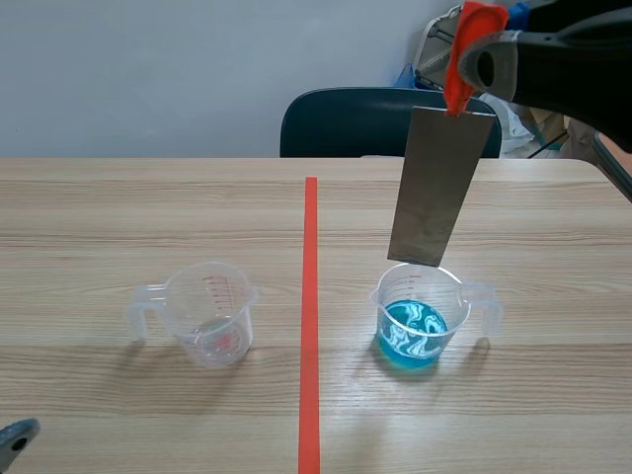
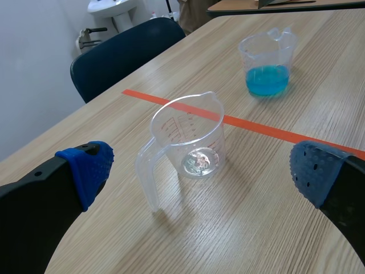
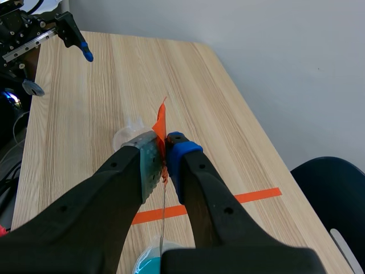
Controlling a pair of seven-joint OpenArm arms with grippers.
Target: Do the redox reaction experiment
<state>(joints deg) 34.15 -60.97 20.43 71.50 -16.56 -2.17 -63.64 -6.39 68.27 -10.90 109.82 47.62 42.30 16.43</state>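
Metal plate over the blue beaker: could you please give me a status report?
Right claw shut on metal plate, raised. Plate hangs near upright, lower edge at rim of blue beaker. Left claw open, facing clear beaker. Nothing between.

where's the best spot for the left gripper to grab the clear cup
Probably the handle of the clear cup: it juts out toward the open left gripper, so come in low from that side and pinch its flat sides. The cup stands upright and its wall is round and flared, a poorer hold.
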